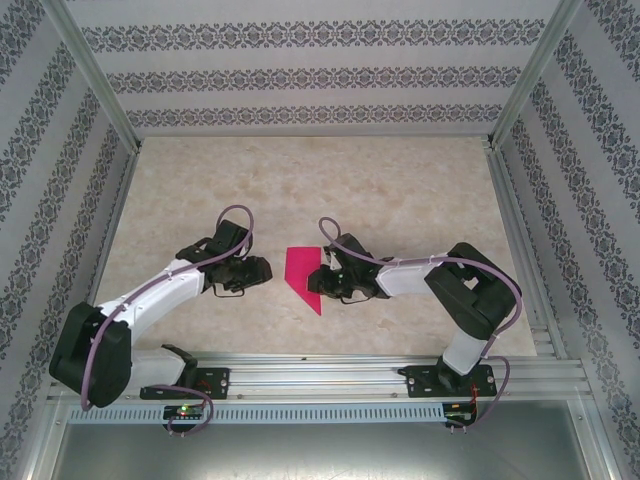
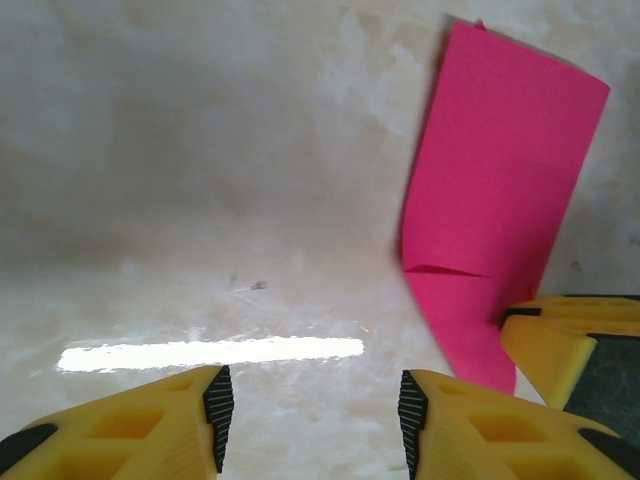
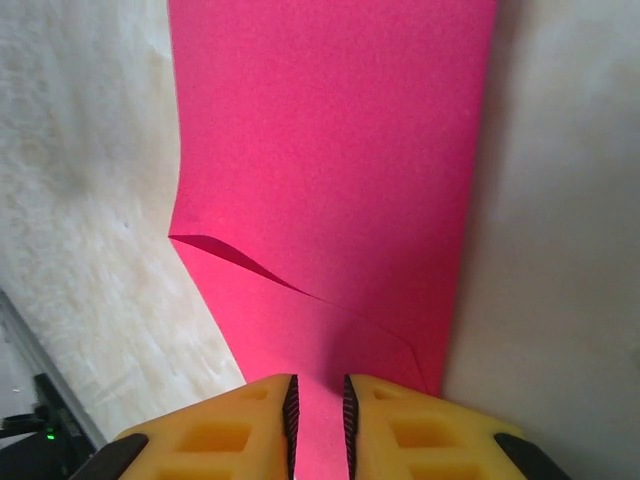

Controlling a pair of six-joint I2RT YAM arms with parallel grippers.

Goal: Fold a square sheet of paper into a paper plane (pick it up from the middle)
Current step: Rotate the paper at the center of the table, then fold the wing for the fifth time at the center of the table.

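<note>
You have the thin magenta-pink paper sheet (image 1: 300, 270) only partly folded: right pincer (image 3: 318, 400) is part open over it, left pincer (image 2: 312, 400) stands open, most folds remain.

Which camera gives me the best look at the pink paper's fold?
Right wrist: the pink paper is close and sharp, its folded flap's edge plain. Left wrist shows it off to the right, its near tip behind a yellow finger. Top view shows most of its outline, but small.
</note>
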